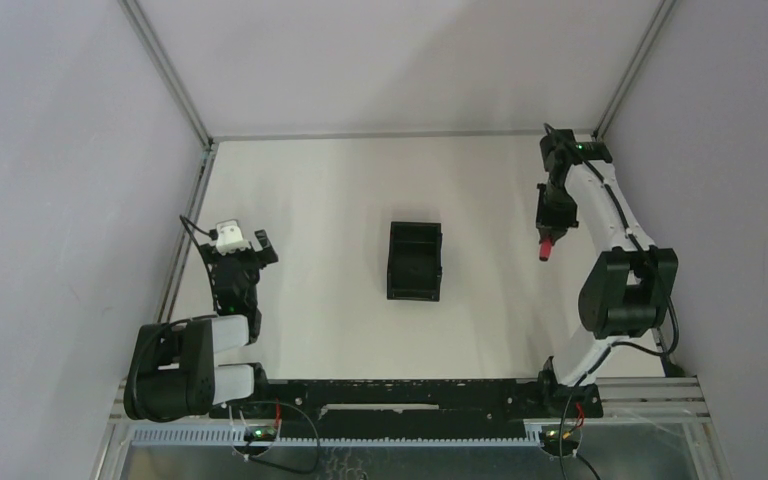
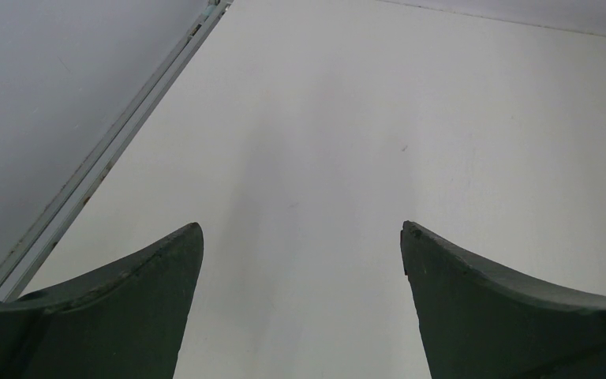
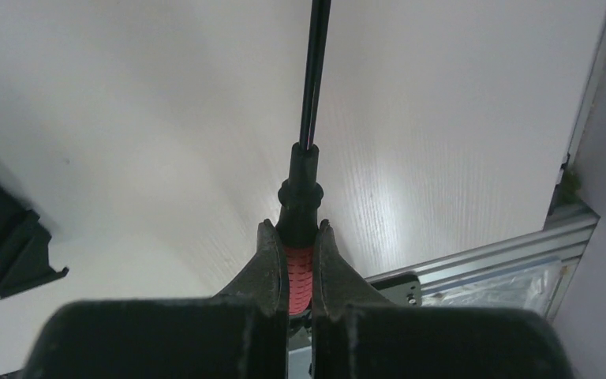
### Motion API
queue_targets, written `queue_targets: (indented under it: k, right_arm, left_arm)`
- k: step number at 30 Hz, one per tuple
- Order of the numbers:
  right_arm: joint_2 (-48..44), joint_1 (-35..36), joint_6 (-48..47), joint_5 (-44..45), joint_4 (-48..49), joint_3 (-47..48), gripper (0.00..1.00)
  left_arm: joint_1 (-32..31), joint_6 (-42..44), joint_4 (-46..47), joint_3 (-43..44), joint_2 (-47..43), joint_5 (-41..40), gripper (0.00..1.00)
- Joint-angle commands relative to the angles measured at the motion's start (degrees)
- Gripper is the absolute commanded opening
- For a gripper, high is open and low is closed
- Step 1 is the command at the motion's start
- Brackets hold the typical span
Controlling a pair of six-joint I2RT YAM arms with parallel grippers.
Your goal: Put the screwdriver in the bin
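Right claw (image 3: 293, 237) is clamped tight on the red handle of the screwdriver (image 3: 300, 185), with the thin dark shaft poking out ahead of it. From above, the screwdriver is out at the right side of the surface (image 1: 320, 200), well apart from the bin (image 1: 415, 262), which stands open-topped in the middle. So I call the grasp made and the carry not yet begun. Whether the tool is off the surface, I cannot tell. Next move, I reckon: lift, swing left toward the bin, line up over its opening, then let go. Left claw (image 2: 301, 229) hangs wide with nothing in it, over on its own side. Writing? I can read no brand or label on tool, bin or arms.
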Motion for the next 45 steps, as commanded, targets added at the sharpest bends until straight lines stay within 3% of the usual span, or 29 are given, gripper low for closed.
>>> queue_targets:
  k: [1,9,13,21,29,32,37,43,45]
  right_arm:
    - [-2.54,6.13,6.99,-0.16,-2.66,-0.5,0.0]
    - [3.31,29.5,13.34,-1.85,-1.01,6.85,0.0]
    - [7.1,37.18,12.6,-4.86,0.66,12.5,0.0]
    - [10.25,41.09,6.91,-8.47,12.39,8.05,0.0]
    - [16.6,41.57,4.88,-4.55,18.2,4.57,0.01]
    - [17.82,41.57,5.11,-3.73,19.12,3.89,0.1]
    - [17.81,41.61,5.95,-2.71,19.81,2.76,0.44]
    - [13.49,41.65,6.75,-2.39,18.81,3.76,0.59]
    - [10.46,41.65,7.0,-2.62,19.09,4.24,0.72]
  left_arm:
    - [-0.23,0.94,1.88,2.15,-0.79,-0.46,1.0]
    - [-0.25,0.95,1.88,2.16,-0.81,-0.46,1.0]
    - [-0.29,0.95,1.88,2.18,-0.79,-0.45,1.0]
    - [-0.25,0.94,1.88,2.18,-0.79,-0.48,1.0]
    - [-0.24,0.94,1.88,2.17,-0.79,-0.45,1.0]
    - [-0.26,0.96,1.88,2.08,-0.79,-0.48,1.0]
    - [-0.23,0.99,1.88,2.19,-0.79,-0.45,1.0]
    - [-0.24,0.96,1.88,2.16,-0.79,-0.44,1.0]
    - [-0.26,0.95,1.88,2.17,-0.81,-0.45,1.0]
